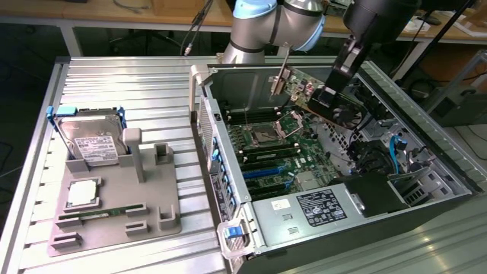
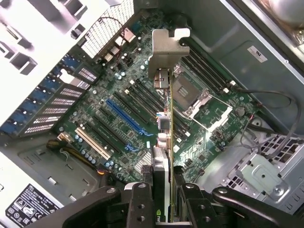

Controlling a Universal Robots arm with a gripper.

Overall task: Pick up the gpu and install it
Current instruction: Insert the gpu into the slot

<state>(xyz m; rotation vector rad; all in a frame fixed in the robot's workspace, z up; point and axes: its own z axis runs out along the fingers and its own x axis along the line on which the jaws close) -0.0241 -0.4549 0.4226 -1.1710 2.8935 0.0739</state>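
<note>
My gripper [image 1: 340,73] is shut on the gpu [image 1: 318,95] and holds it tilted above the open computer case [image 1: 228,171], over the motherboard [image 1: 278,151]. The dark card's silver end bracket [image 1: 282,80] faces the case's rear wall. In the wrist view the gpu [image 2: 166,137] is seen edge-on, running away from the gripper [image 2: 165,209], with the silver bracket [image 2: 168,52] at its far end. The black fingers [image 2: 140,206] clamp the card from both sides. Below it lie the motherboard [image 2: 90,109] and its blue slot [image 2: 126,118]; the card hangs apart from them.
A grey fixture tray [image 1: 152,200] on the metal table holds a silver hard drive [image 1: 91,141], a square chip part [image 1: 82,194] and a green RAM stick [image 1: 102,213]. Inside the case are the power supply [image 1: 320,208], the CPU socket [image 2: 197,97], cables [image 2: 270,109] and a drive cage [image 2: 263,175].
</note>
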